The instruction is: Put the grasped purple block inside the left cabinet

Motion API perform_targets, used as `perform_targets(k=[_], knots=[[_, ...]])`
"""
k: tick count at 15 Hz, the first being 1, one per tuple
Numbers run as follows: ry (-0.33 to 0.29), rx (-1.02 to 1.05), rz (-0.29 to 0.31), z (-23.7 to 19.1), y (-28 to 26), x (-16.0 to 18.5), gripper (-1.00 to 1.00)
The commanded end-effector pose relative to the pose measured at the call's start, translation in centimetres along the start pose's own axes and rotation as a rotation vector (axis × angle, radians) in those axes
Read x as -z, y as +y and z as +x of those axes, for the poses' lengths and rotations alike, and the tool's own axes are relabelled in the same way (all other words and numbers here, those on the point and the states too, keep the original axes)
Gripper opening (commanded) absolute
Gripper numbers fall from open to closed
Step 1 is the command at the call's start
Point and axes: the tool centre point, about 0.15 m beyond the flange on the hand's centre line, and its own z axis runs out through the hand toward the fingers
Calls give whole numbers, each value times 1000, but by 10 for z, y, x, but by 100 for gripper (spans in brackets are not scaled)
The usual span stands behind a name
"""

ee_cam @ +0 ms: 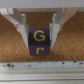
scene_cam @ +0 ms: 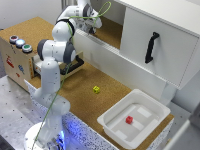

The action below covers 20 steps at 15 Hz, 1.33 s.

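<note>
In the wrist view my gripper (ee_cam: 39,31) is shut on the purple block (ee_cam: 39,42), a small dark purple cube with yellow letters, held between the two pale fingers (ee_cam: 21,27). Under it lies the cork-brown floor (ee_cam: 42,15) of the left cabinet, and the low white front rim (ee_cam: 40,75) runs close by. In the exterior view the gripper (scene_cam: 93,27) reaches into the left cabinet (scene_cam: 111,31) over its front rim; the block itself is hidden there by the hand.
A white-doored section with a black vertical handle (scene_cam: 151,47) stands at the exterior view's right of the compartment. A wooden box with coloured buttons (scene_cam: 17,50) is at the left. A small yellow cube (scene_cam: 96,90) lies on the cork table. A white tray (scene_cam: 107,122) holds a small red cube (scene_cam: 129,120).
</note>
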Motion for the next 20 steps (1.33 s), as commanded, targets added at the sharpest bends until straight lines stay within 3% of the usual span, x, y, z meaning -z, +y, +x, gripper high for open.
perform_targets(k=[1,2,3,12,17,20], knots=[[49,-43,-50,13,8,-17,-100],[39,-49,-59,15,10,-18,-100],[21,-49,-56,18,11,-19,100],[105,-8,-2,-16,2,23,100],[89,-56,46,-77,14,46,100],[62,-39,38,-112,15,63,100]])
